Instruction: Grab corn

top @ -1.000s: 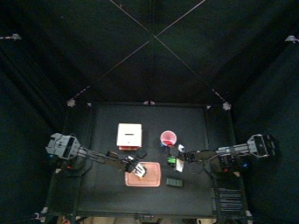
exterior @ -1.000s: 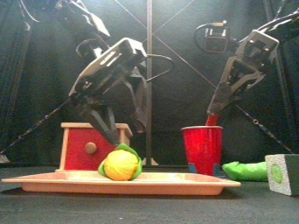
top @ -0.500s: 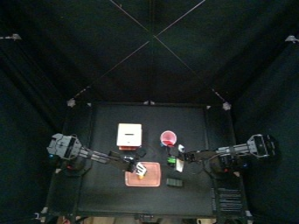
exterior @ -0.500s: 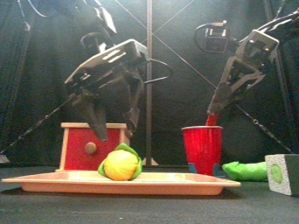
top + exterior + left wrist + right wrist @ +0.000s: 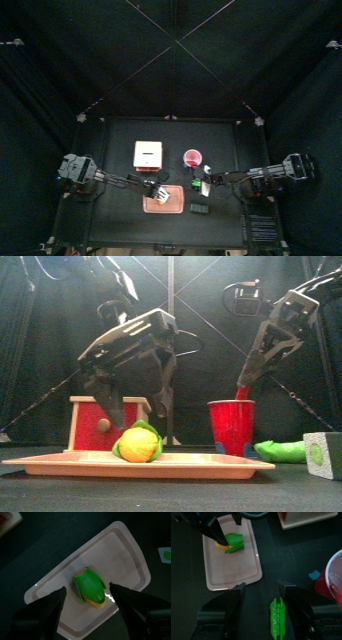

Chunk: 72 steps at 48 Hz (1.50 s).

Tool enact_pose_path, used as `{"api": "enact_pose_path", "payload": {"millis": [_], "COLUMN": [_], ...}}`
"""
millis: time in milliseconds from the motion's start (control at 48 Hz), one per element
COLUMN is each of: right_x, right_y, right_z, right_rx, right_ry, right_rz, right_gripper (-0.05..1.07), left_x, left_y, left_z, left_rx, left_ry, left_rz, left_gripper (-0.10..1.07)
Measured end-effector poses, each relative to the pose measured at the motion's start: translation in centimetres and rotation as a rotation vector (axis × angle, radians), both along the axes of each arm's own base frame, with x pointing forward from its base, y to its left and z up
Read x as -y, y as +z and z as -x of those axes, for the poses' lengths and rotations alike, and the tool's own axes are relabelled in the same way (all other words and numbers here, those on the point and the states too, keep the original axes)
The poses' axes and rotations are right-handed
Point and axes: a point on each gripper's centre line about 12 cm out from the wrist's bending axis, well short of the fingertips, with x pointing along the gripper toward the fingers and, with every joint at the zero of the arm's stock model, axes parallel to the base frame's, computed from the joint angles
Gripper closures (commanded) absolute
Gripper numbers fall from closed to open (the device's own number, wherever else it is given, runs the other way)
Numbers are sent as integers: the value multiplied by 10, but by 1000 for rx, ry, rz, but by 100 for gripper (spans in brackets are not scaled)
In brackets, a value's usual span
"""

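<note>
The corn [image 5: 138, 443], yellow with a green husk, lies on a pink tray [image 5: 201, 464]. It also shows in the left wrist view [image 5: 90, 588], the right wrist view [image 5: 230, 542] and, very small, in the top view [image 5: 159, 195]. My left gripper [image 5: 134, 416] is open and hangs just over the corn with a jaw on each side of it; in its wrist view [image 5: 87, 591] the corn lies between the jaws, which do not press it. My right gripper [image 5: 245, 383] is open and empty beside the red cup [image 5: 231, 426]; its own view [image 5: 261, 587] shows it off the tray's end.
A red and white box [image 5: 96, 424] stands behind the tray. A green pod [image 5: 276, 614] lies on the table by the right gripper and shows to the right of the cup [image 5: 278, 451]. A white and green block [image 5: 321, 454] sits at the far right.
My left gripper has turned a little over the corn, its open jaws on either side of it. The right arm has not moved.
</note>
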Motion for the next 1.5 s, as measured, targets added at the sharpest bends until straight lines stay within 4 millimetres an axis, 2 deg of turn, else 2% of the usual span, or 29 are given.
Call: {"api": "enact_pose_path", "payload": {"millis": [583, 917, 1229, 1375, 1500], "right_x": [0, 0, 0, 0, 0], "right_y": [0, 0, 0, 0, 0], "right_z": [0, 0, 0, 0, 0], "right_rx": [0, 0, -1, -1, 0], "right_ry": [0, 0, 0, 0, 1], "right_rz": [0, 0, 2, 2, 1], "right_gripper": [15, 15, 15, 15, 15], "left_x": [2, 0, -1, -2, -2], "left_y": [-35, -36, -36, -36, -26], "left_z": [-3, -3, -3, -2, -1], "left_rx": [-65, -67, -69, -79, -65], "left_ry": [34, 40, 43, 39, 35], "left_rz": [37, 40, 40, 33, 32], "left_gripper": [-4, -3, 15, 16, 16]}}
